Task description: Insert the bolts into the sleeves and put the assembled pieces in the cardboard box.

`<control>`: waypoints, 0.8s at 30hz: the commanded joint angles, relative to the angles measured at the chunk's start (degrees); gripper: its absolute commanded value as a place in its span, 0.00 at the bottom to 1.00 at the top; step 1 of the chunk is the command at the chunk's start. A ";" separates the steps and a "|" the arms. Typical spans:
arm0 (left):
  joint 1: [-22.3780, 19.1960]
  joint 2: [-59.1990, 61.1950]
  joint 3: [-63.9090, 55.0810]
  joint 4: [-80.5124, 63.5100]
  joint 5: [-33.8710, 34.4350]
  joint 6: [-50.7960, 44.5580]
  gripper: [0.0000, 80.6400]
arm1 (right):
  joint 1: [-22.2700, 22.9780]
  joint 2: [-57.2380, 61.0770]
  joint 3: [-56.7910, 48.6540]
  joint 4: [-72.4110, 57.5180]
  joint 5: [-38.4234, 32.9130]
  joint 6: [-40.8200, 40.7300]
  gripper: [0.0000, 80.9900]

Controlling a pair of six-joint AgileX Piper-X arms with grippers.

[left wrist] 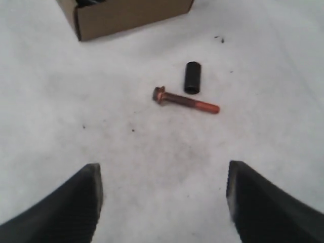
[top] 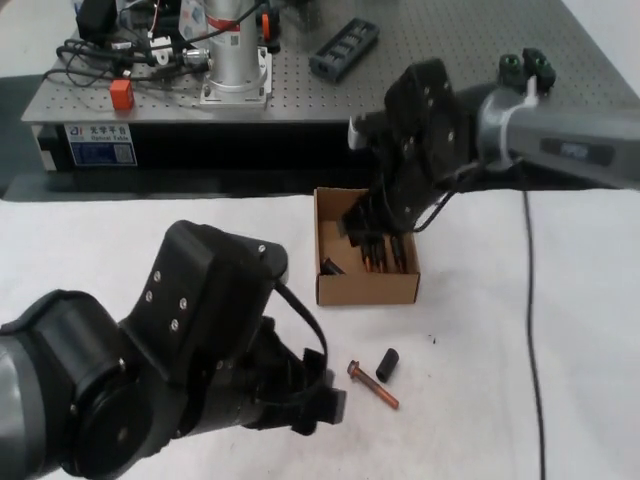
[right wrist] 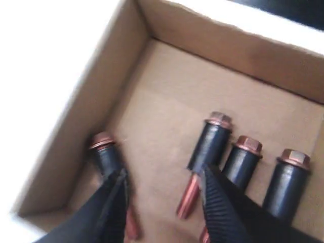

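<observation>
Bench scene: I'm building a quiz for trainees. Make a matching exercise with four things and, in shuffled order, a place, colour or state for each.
Things:
1. loose bolt
2. loose sleeve
3. cardboard box
4. right gripper

Descriptions:
A. open, over the box floor
B. black, lying on the white table
C. holds assembled pieces
D. copper-coloured, lying on the white table

Pairs: 1-D, 2-B, 3-C, 4-A.
</observation>
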State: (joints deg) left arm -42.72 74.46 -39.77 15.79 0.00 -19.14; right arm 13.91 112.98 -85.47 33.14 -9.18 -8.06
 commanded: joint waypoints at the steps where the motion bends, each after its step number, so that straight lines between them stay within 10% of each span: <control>1: 2.65 0.00 -0.09 5.09 -3.00 0.14 0.62 | 0.73 -4.68 1.63 1.78 -2.46 -2.86 0.37; 12: 13.11 0.00 0.61 15.85 -7.04 0.32 0.56 | 10.97 -5.65 12.22 16.40 7.34 -11.80 0.36; 24: 13.40 0.00 0.61 16.70 -6.90 2.85 0.56 | 13.09 -0.81 12.09 11.07 11.19 -12.15 0.36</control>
State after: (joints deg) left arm -29.52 74.46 -39.10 31.73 -6.15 -16.98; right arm 26.86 112.18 -72.97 45.60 1.81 -19.51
